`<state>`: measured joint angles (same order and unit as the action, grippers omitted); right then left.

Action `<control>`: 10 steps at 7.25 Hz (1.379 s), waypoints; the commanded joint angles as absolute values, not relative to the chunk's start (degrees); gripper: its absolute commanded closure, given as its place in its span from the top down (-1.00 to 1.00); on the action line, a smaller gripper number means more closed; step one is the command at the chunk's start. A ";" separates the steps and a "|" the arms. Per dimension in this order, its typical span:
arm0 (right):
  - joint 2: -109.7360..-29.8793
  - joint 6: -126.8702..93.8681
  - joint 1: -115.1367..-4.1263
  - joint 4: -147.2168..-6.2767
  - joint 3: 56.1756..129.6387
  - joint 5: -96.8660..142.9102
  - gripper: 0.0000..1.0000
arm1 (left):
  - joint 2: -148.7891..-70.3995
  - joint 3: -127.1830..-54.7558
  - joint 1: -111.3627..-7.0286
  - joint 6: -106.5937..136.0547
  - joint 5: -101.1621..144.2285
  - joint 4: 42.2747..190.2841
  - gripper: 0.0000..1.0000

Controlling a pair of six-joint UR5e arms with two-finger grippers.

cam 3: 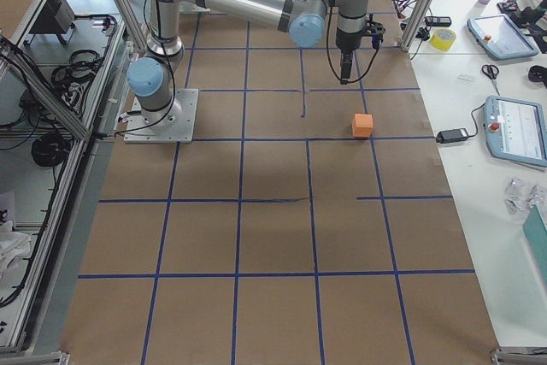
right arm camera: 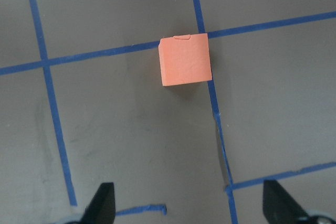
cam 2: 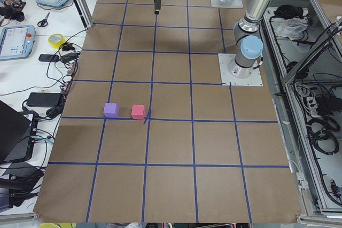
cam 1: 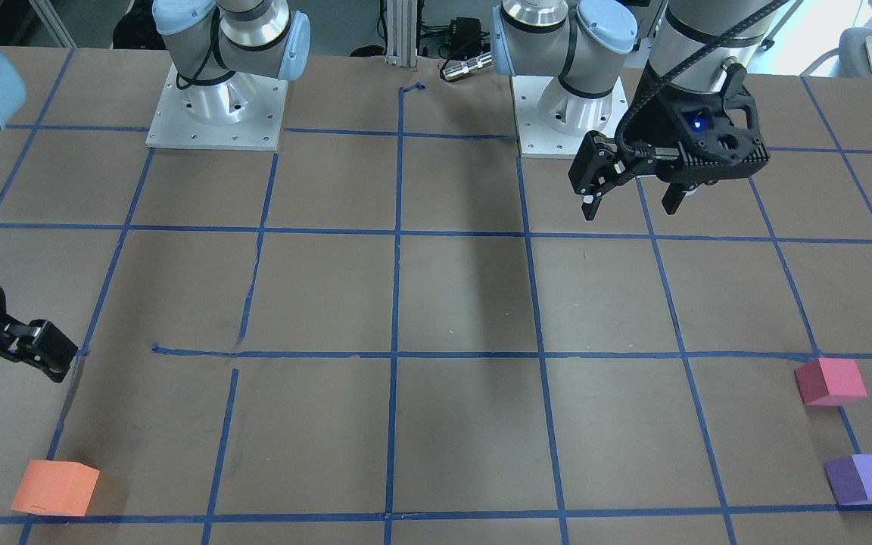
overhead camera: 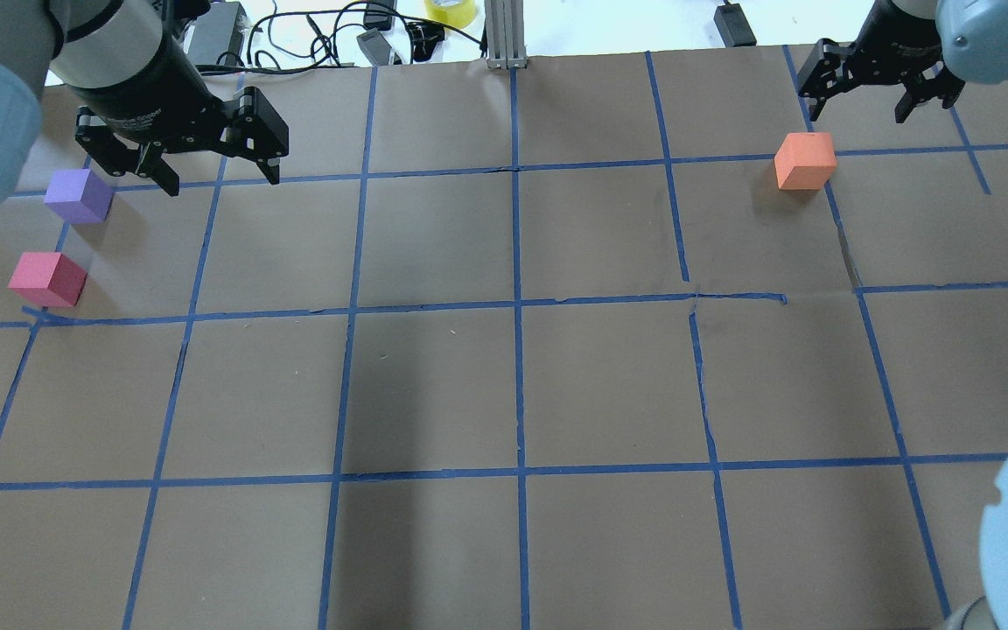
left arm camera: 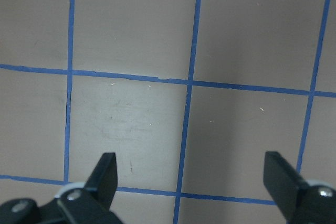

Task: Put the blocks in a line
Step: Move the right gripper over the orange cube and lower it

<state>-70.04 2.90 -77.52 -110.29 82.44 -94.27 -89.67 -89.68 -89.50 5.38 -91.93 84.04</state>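
Observation:
The orange block [overhead camera: 805, 161] sits alone on the table's right side, also seen in the front view [cam 1: 55, 488] and the right wrist view [right arm camera: 185, 59]. The pinkish-red block [overhead camera: 47, 278] and the purple block [overhead camera: 78, 195] sit close together, a small gap apart, at the far left edge; they also show in the front view, pinkish-red [cam 1: 829, 381] and purple [cam 1: 865, 479]. My left gripper [overhead camera: 215, 171] is open and empty, held high above the table to the right of the purple block. My right gripper [overhead camera: 871, 92] is open and empty, raised near the orange block, apart from it.
The brown table [overhead camera: 513, 385] carries a blue tape grid. The two arm bases [cam 1: 216, 113] stand at the robot's edge. Cables, a tape roll [overhead camera: 450, 10] and tablets [cam 3: 513, 130] lie on the white surface past the table's far edge.

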 commanded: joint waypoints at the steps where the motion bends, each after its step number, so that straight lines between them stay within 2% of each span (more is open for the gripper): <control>1: -65.06 2.73 -76.99 -116.45 82.44 -94.05 1.00 | -89.47 -89.91 -89.47 5.36 -92.02 84.11 1.00; 3: -61.19 3.08 -76.91 -116.98 82.44 -94.48 1.00 | -89.39 -90.09 -89.47 5.45 -91.93 84.11 1.00; 6: -59.60 3.16 -76.29 -117.42 82.53 -94.75 1.00 | -89.56 -89.74 -89.47 5.36 -92.11 84.11 1.00; 10: -54.76 2.90 -75.68 -124.97 82.53 -93.87 1.00 | -89.47 -89.74 -89.47 5.36 -92.11 84.11 1.00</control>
<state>-55.73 3.06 -75.86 -123.50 82.53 -94.29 -89.52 -89.76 -89.46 5.36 -92.08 84.11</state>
